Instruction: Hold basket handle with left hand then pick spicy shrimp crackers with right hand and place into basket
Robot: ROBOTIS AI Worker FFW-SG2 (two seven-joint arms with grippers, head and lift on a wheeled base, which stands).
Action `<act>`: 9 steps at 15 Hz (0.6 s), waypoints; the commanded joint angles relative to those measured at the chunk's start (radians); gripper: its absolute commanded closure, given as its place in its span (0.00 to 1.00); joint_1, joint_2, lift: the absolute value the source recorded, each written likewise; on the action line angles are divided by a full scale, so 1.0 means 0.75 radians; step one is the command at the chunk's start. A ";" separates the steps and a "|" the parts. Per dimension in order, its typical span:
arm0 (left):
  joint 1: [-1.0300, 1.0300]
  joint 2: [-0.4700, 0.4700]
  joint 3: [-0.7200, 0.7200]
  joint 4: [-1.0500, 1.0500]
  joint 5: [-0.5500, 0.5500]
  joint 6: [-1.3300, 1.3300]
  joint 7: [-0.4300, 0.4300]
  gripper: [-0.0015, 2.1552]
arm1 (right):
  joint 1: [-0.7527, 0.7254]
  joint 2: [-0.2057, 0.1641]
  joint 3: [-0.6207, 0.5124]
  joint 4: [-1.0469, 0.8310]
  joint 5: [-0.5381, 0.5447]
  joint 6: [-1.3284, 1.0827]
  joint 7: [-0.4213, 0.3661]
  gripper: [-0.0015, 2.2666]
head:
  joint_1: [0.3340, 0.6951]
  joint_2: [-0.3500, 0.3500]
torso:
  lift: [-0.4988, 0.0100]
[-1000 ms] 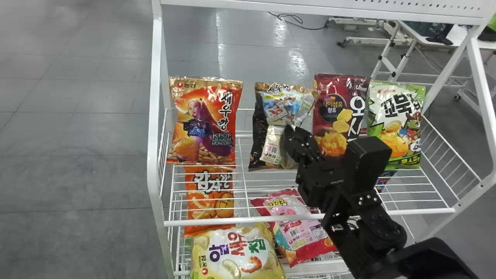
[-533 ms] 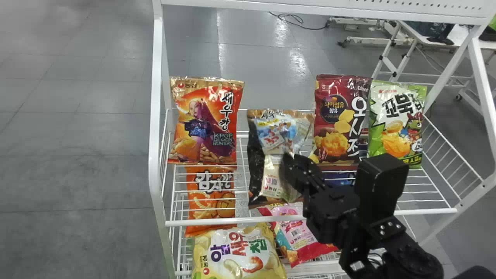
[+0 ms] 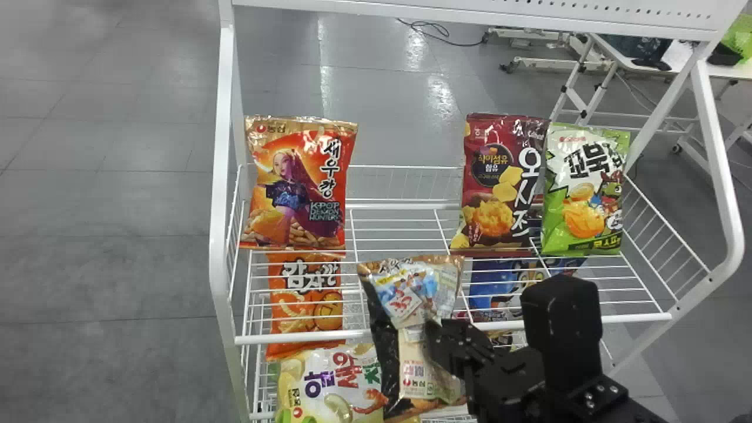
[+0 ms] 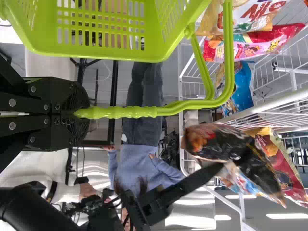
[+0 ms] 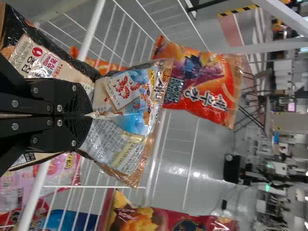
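While my left hand (image 4: 89, 113) is clamped round the handle (image 4: 130, 112) of the green basket (image 4: 96, 57), my right hand (image 3: 433, 330) pinches the spicy shrimp crackers (image 3: 385, 352) by a fold, the bag roughly upright and, as far as I can judge depth, just before the rack's front rail (image 3: 305, 338)

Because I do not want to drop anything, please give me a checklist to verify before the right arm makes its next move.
1. Left fingers closed on basket handle: ok.
2. Right fingers gripping the spicy shrimp crackers: ok.
3. Crackers over the basket: not ok, they are apart from it.
4. Crackers free of contact with the front rail: cannot tell.
5. Red-orange bag upright on the rack: ok.
6. Room inside the basket: cannot tell.
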 commanded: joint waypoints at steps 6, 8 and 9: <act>0.000 -0.011 0.004 -0.003 -0.006 0.002 0.005 0.88 | 0.007 -0.012 0.001 -0.206 -0.097 0.634 0.016 0.88 | 1.00 0.17 | 0.91; 0.000 -0.013 0.004 -0.003 -0.006 0.002 0.007 0.88 | 0.001 -0.004 0.046 -0.206 -0.095 0.634 0.049 0.88 | 1.00 0.15 | 0.91; 0.000 -0.013 0.004 -0.005 -0.008 0.002 0.007 0.88 | -0.001 0.000 0.068 -0.206 -0.093 0.634 0.057 0.88 | 1.00 0.17 | 0.91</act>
